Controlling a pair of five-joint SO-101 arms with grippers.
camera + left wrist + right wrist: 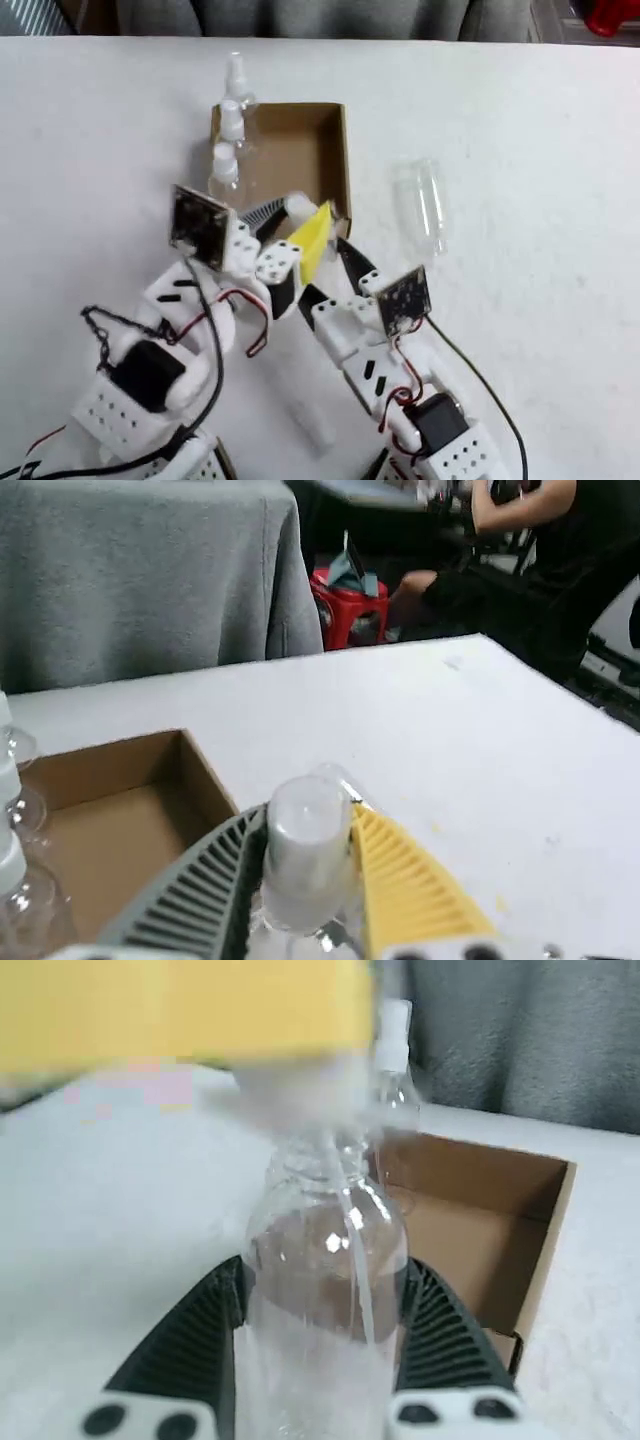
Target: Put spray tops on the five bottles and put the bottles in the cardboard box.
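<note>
Holding white plastic spray top (305,845) over clear plastic bottle (322,1235).
Pinching top in left gripper (308,820), bottle in right gripper (322,1280), by near side of brown cardboard box (300,150).

One camera hangs overhead, looking down on the white table (540,120). Each wrist camera sits close behind its fingers (410,890), facing beyond them to the open brown cardboard box (100,770), which all three share.

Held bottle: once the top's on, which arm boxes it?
Probably right: the right gripper is shut on the bottle beside the cardboard box; the left gripper only grips the spray top.
</note>
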